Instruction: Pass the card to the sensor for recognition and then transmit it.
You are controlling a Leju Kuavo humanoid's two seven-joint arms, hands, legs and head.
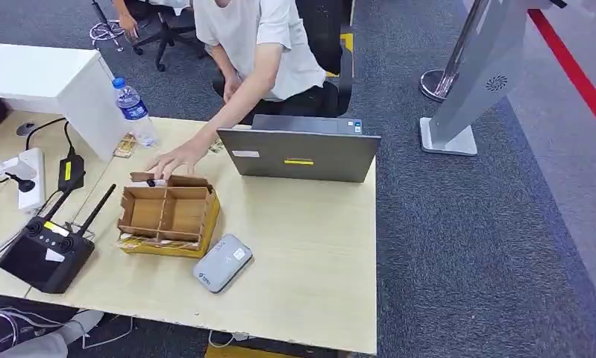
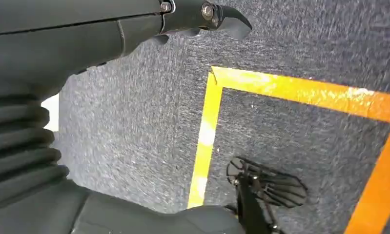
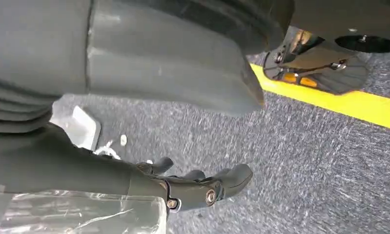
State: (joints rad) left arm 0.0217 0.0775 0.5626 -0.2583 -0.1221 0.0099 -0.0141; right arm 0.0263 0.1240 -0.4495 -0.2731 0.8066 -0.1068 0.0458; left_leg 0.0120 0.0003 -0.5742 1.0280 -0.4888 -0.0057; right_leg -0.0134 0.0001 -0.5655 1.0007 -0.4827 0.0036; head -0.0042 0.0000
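A brown cardboard box (image 1: 169,215) with open compartments stands on the wooden table (image 1: 309,253). A grey flat sensor device (image 1: 221,262) lies just in front of it. A person's hand (image 1: 174,159) reaches over the table and touches the box's far edge, where a small dark piece (image 1: 151,182) sits; I cannot tell if it is the card. My left hand (image 2: 75,44) hangs above the carpet, fingers (image 2: 217,14) apart, holding nothing. My right hand (image 3: 85,161) also hangs above the carpet with nothing between thumb and fingers (image 3: 207,187).
An open laptop (image 1: 298,153) stands at the table's far side, with the seated person (image 1: 265,45) behind it. A water bottle (image 1: 135,110), a power strip (image 1: 32,177) and a black remote controller (image 1: 47,252) sit to the left. A grey kiosk stand (image 1: 474,82) is on the right floor.
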